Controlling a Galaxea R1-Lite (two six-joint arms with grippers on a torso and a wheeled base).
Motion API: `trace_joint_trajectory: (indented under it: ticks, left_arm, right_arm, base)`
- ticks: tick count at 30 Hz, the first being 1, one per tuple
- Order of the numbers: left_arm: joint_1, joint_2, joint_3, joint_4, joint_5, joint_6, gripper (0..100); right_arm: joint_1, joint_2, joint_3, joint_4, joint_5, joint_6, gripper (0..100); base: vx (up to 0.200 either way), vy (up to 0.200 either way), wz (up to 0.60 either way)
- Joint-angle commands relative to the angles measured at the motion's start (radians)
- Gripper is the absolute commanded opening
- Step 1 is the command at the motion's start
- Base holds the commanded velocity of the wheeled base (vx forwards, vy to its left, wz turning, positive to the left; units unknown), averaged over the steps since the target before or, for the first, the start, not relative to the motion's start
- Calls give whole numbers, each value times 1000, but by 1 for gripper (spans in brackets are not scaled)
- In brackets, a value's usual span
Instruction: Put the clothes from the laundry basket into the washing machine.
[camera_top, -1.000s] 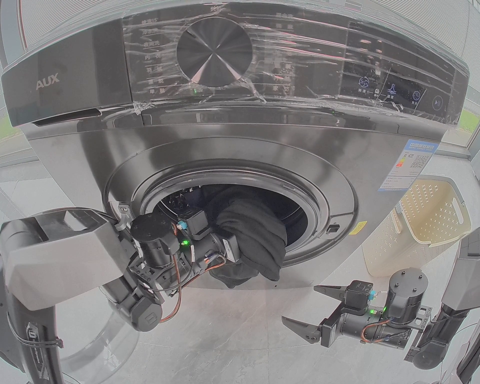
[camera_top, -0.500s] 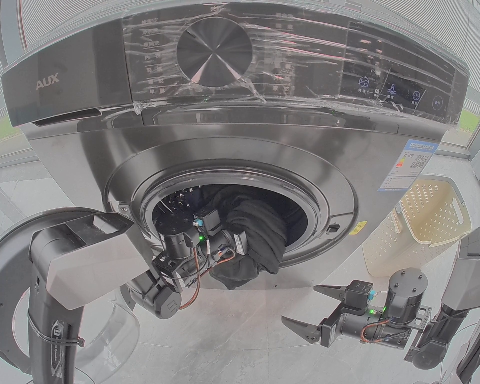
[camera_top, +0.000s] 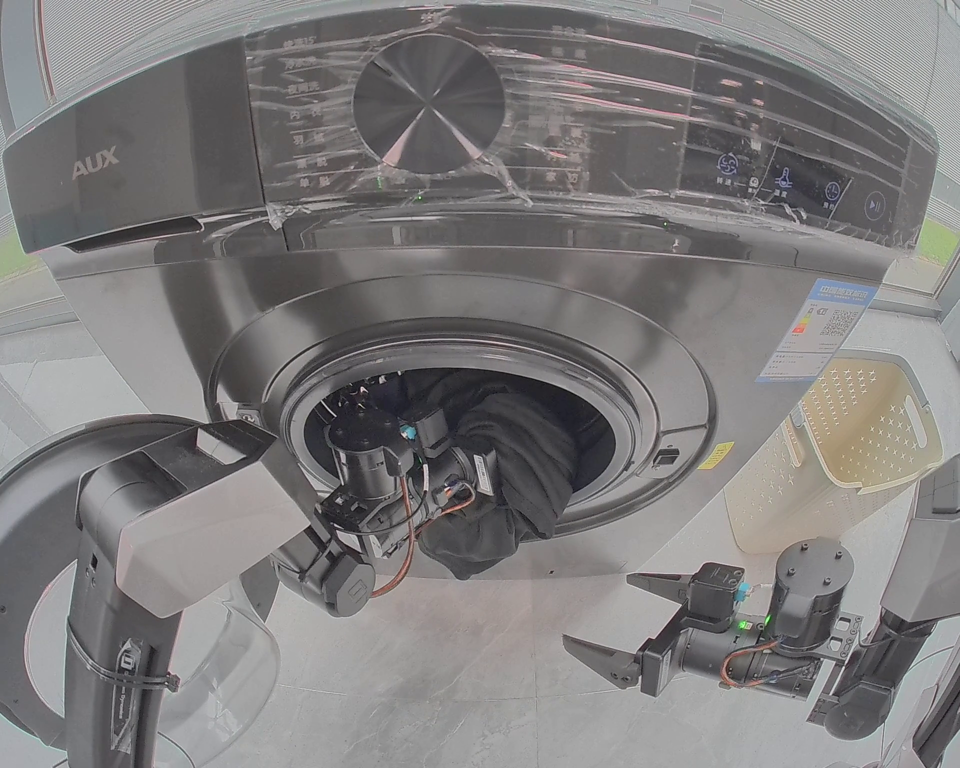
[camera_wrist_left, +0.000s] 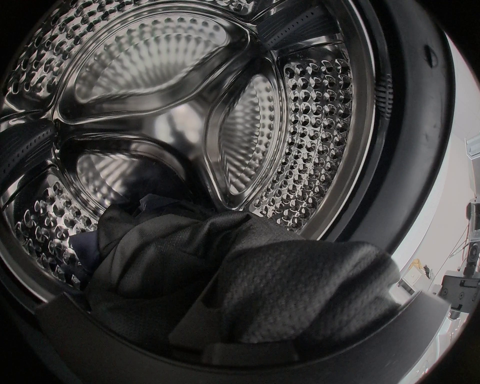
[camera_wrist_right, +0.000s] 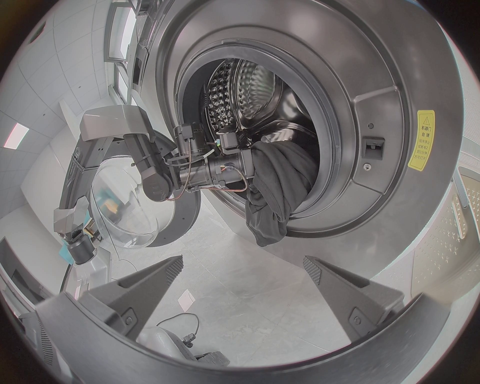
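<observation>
Black garment (camera_top: 525, 470) at the mouth of the washing machine (camera_top: 480, 285) — part in, part out.

At the left the round door (camera_top: 215, 690) hangs open. Beside it, the left gripper (camera_top: 486, 472) is buried in the garment, which lies over the lower rim of the drum (camera_wrist_left: 150, 75) with a fold dangling outside (cloth hides the gripper, so clamped or loose cannot be told). Lower right, the right gripper (camera_top: 598, 608) hovers over the floor (camera_top: 470, 680), spread wide and empty — the cream laundry basket (camera_top: 850, 440) stands just beside the machine.

floor (camera_top: 470, 650): pale grey tiles, under my right jaws | window (camera_top: 938, 245): green outside, well beyond my right jaws
</observation>
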Motion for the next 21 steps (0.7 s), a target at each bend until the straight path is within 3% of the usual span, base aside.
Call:
trace_joint_trajectory:
  ticks: [1, 7, 11, 15, 21]
  left_arm:
    - [1, 7, -57, 30, -7, -5, 0]
    - [24, 61, -207, 81, 12, -9, 0]
    - [18, 73, -235, 108, 7, -16, 0]
    - [11, 109, -296, 134, 12, -49, 0]
    - [28, 133, -448, 222, 41, -55, 0]
  right_arm:
    - [-1, 5, 1, -1, 0, 1, 100]
    - [1, 16, 1, -1, 0, 1, 100]
    - [1, 16, 1, -1, 0, 1, 100]
    - [2, 20, -2, -1, 0, 1, 100]
    - [2, 26, -2, -1, 0, 1, 100]
  base:
    - [0, 0, 0]
    - [0, 0, 0]
    - [0, 0, 0]
    - [0, 0, 0]
    - [0, 0, 0]
